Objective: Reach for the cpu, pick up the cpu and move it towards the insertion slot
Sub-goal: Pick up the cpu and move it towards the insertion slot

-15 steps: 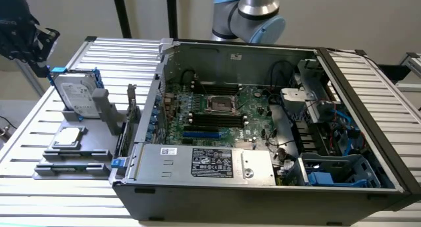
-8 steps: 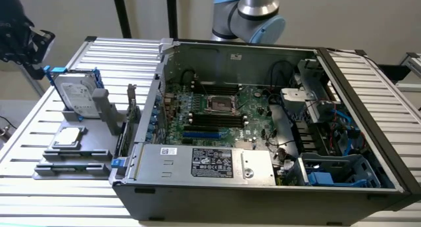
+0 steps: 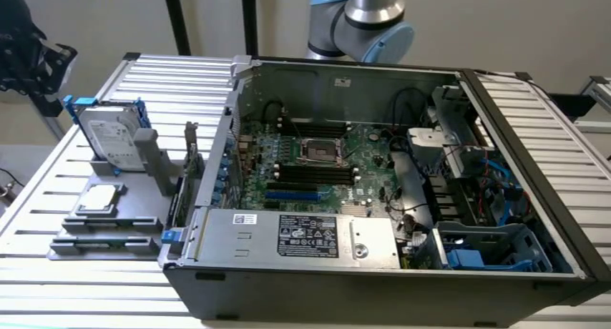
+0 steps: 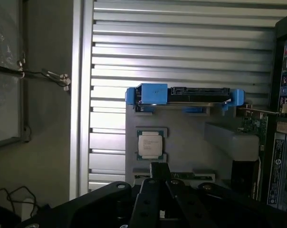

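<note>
- Exterior view: the cpu (image 3: 100,199) lies flat in a grey holder (image 3: 105,222) on the slatted table (image 3: 57,164), on the exterior view's left of the open case (image 3: 382,279). I'd guess it's parked there so it's easy to grab from above.
- The insertion slot (image 3: 318,149) is on the board inside the case, well apart from the chip.
- The hard drive (image 3: 108,132) stands in blue brackets just beyond the chip.
- Wrist view: the gripper (image 4: 158,168) hangs near the cpu, not touching it and carrying nothing. It's closed.
</note>
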`<action>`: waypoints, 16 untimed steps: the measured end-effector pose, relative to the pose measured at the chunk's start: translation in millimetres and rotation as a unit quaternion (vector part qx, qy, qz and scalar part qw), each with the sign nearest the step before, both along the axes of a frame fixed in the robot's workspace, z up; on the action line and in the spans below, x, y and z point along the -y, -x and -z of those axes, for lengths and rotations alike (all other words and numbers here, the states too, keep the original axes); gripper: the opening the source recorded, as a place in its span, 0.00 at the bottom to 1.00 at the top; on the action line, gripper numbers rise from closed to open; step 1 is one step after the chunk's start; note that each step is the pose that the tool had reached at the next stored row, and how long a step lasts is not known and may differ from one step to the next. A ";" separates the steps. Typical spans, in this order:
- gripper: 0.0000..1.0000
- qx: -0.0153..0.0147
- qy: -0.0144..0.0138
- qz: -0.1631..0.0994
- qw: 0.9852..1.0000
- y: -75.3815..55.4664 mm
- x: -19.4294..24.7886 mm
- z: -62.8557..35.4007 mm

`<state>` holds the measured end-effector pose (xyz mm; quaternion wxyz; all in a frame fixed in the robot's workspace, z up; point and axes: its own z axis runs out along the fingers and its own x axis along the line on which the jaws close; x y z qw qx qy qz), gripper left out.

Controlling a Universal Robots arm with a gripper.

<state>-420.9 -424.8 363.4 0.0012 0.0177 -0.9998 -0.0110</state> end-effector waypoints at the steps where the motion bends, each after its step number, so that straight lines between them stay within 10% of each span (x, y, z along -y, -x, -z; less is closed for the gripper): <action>1: 0.18 0.000 0.000 0.000 1.000 0.0 0.0 0.0; 16: 0.71 0.000 0.007 0.000 1.000 0.5 0.0 20.2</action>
